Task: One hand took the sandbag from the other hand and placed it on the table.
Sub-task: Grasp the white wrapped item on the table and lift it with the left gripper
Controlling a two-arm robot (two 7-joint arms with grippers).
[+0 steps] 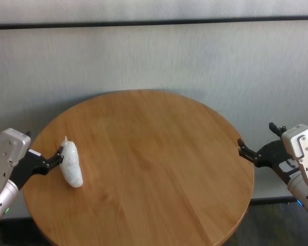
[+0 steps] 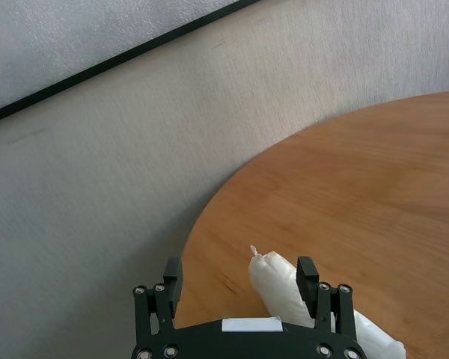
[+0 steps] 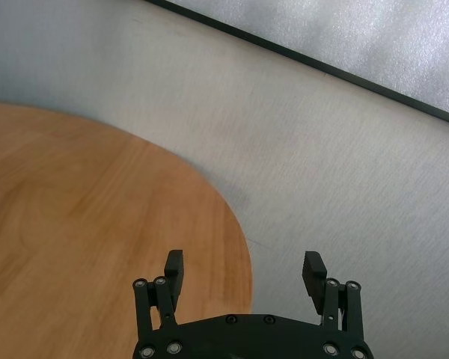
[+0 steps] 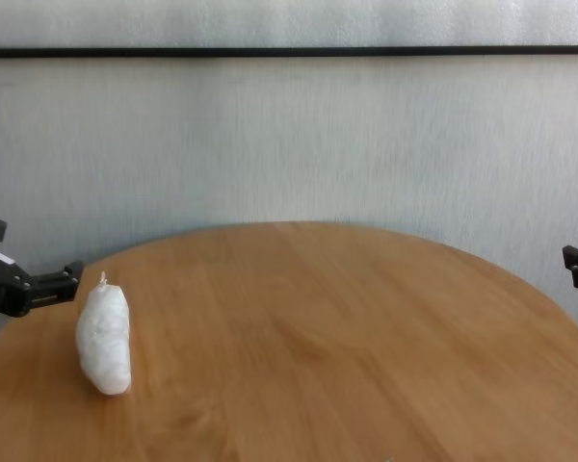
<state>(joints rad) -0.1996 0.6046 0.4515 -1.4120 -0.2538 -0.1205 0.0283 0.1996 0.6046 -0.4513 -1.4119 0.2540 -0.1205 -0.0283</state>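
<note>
The white sandbag lies on the round wooden table near its left edge, twisted tip pointing away from me. My left gripper, on the wrist with the green light, is open right beside it. In the left wrist view the sandbag lies below and beyond one finger, its tip showing between the open jaws of the left gripper. My right gripper, on the wrist with the blue light, is open and empty just off the table's right edge; it also shows in the right wrist view.
A pale grey textured wall with a dark horizontal strip stands behind the table. The chest view shows the sandbag at the left of the table, with bare wood from there to the right edge.
</note>
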